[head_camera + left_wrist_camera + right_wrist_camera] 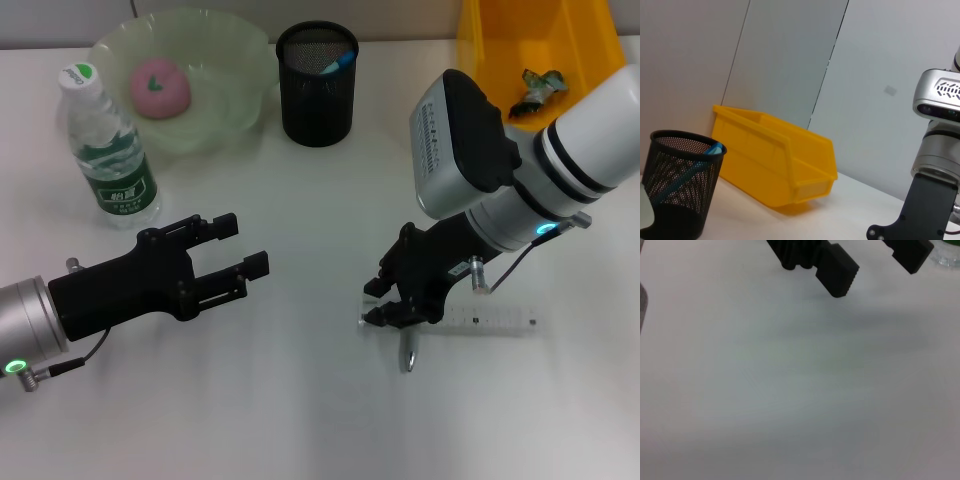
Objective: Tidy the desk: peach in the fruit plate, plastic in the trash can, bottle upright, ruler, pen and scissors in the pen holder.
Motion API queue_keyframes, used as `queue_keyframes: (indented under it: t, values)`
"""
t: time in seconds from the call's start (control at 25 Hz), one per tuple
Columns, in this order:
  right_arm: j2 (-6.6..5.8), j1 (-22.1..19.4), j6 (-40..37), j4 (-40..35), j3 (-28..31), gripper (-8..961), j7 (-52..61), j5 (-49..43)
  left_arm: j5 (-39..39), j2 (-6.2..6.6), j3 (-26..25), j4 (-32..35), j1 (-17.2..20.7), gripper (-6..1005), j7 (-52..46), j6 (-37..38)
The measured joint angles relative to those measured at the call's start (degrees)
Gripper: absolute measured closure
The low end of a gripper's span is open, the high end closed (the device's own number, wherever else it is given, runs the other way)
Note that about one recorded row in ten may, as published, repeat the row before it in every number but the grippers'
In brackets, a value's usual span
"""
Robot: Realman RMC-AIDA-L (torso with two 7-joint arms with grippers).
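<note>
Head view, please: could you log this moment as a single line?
right tool low over ruler and pen | left tool open, idle | peach in plate | bottle upright

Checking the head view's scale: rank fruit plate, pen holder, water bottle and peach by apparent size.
1. fruit plate
2. and 3. water bottle and pen holder, too alike to rank
4. peach

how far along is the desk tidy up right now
Done: peach in the fruit plate, plastic in the yellow trash can, bottle upright, a blue item in the pen holder. In hand: right gripper at the ruler and pen. Left gripper idle, open. Scissors not visible.
</note>
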Motion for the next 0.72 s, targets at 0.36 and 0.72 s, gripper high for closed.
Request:
queue_keyframes:
  t: [0.36,0.72]
  values:
    - [-0.2,-1.2,-2.5,-2.7,4.8,741,0.2,0.7,0.0,-0.02,-0.1,0.1,0.0,274,0.0,0.4]
    - [-0.07,-2.3,-4.4,-4.9,1.7,827,-2.3,-0.6,0.0,0.0,-0.2,0.1,-0.1,274,-0.1,0.7]
